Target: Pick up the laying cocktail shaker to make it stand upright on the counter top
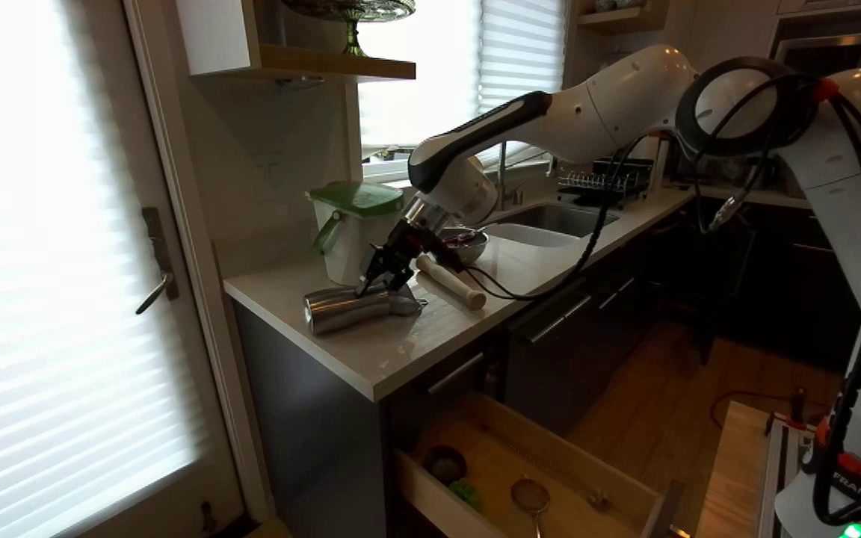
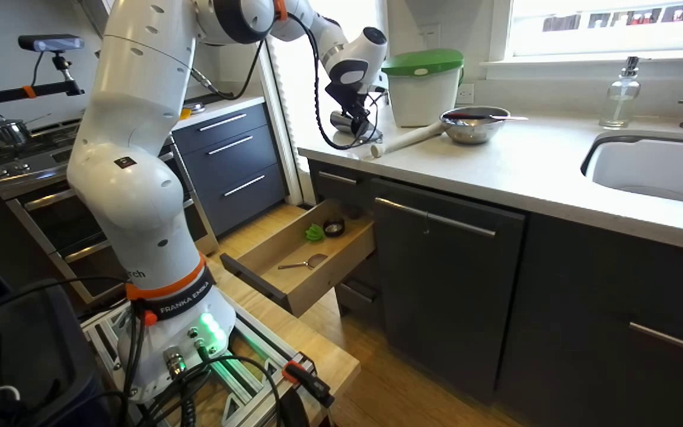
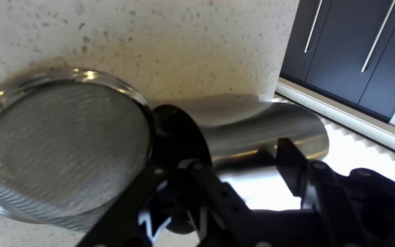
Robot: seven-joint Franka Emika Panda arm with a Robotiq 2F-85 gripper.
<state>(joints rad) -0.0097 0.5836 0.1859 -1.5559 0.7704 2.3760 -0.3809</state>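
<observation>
The cocktail shaker (image 1: pixel 344 308) lies on its side on the counter top (image 1: pixel 408 351) near its end. In an exterior view the shaker (image 2: pixel 340 121) is partly hidden by the arm. In the wrist view the shaker (image 3: pixel 286 125) stretches to the right, with a dark round end toward the middle. My gripper (image 1: pixel 380 285) is tilted downward at the shaker, fingers apart, nothing clamped. In the wrist view the gripper (image 3: pixel 235 154) shows a gap between its fingers; the right fingertip overlaps the shaker's body. I cannot tell whether it touches.
A round, metal-rimmed mesh piece (image 3: pixel 63 147) lies beside the shaker's dark end. A pale wooden stick-like utensil (image 1: pixel 451 284), a metal bowl (image 2: pixel 473 124) and a white container with green lid (image 1: pixel 356 224) stand close by. The sink (image 2: pixel 656 169) is farther along. An open drawer (image 2: pixel 318 284) juts out below.
</observation>
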